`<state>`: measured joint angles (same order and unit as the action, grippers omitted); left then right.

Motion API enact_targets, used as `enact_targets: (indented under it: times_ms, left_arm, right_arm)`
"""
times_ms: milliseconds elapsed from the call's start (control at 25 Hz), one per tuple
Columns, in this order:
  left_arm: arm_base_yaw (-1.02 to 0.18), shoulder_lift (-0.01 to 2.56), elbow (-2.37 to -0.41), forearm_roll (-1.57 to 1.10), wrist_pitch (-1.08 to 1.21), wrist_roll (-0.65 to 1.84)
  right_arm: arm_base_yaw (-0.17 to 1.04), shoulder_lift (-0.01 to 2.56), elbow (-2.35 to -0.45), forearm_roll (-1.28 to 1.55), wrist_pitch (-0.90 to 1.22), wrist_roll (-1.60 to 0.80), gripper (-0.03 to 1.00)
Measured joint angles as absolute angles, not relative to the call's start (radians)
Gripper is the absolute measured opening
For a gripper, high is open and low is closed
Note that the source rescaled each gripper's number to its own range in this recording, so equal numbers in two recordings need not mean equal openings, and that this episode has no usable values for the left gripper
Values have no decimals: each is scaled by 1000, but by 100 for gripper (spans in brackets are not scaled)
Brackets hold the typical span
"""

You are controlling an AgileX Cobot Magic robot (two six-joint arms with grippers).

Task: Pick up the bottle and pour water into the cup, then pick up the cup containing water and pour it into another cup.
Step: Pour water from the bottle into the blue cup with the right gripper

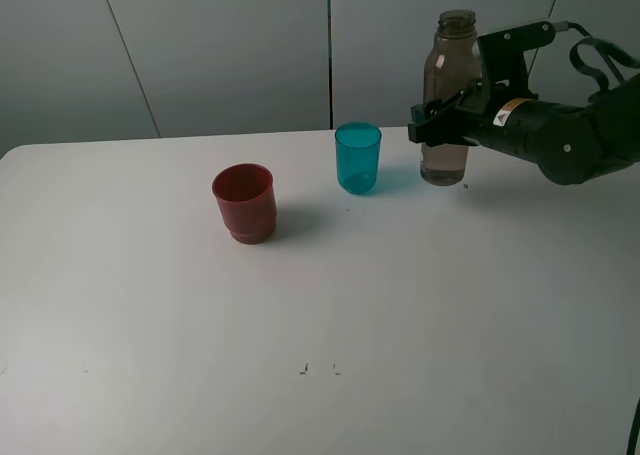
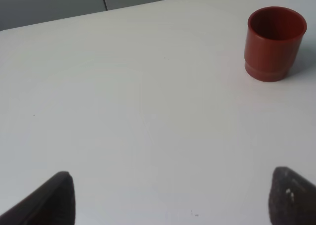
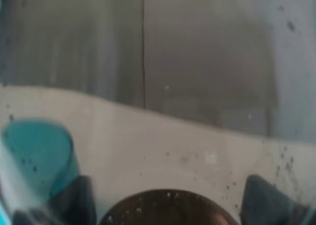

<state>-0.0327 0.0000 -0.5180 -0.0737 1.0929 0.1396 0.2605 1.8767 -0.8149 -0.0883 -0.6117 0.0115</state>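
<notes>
1. R gripper (image 1: 436, 127): clamped on the bottle (image 1: 449, 80) at about mid-height, w/ one finger seen across the front of the body. The arm is stretched in from the right edge of the exterior view.
2. In the R wrist view the smoky bottle wall fills nearly the whole pic. Two dark fingers (image 3: 73, 201) are seen at either side of it, pressed to the body.
3. Bottle: held upright, neck uncapped, base at table (image 1: 400, 305) level near the far edge. Whether the base is touching the top can't be told.
4. Teal cup (image 1: 358, 158): stood upright just beside the bottle, on its left in the exterior view, not touching it. It is seen warped through the bottle in the R wrist view.
5. Red cup (image 1: 244, 203): stood upright, mouth up, further left and a bit nearer the camera, well apart from the teal cup. Contents of either cup can't be made out.
6. L gripper (image 2: 173, 200): jaws spread wide, nothing btwn them, only bare table under it. The red cup is seen ahead of it, well apart. This gripper isn't in the exterior view.
</notes>
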Motion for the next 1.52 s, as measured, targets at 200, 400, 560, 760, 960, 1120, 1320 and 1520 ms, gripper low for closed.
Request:
enact_targets:
  times_ms: [200,400,560,760,960,1120,1320,1520]
  left_arm:
    - [-33,0,-518,-74,1093,140]
    - [-33,0,-518,-74,1093,140]
    - [-33,0,-518,-74,1093,141]
    - [-33,0,-518,-74,1093,141]
    - [-33,0,-518,-74,1093,141]
    - [-33,0,-518,-74,1093,141]
    - [-33,0,-518,-74,1093,141]
    - [-33,0,-518,-74,1093,141]
  right_arm:
    - [260,1877,-911,-118,-563,11,3]
    - [260,1921,-1002,-148,-532,9,3]
    - [260,1996,-1078,-174,-521,-45,3]
    - [260,2068,-1152,-176,-516,-145,3]
    - [260,2108,-1177,-176,-553,-273,3]
    - [260,2117,-1180,-176,-588,-420,3]
    - [260,2117,-1180,-176,-607,-559,3]
    - [260,2117,-1180,-176,-607,-690,3]
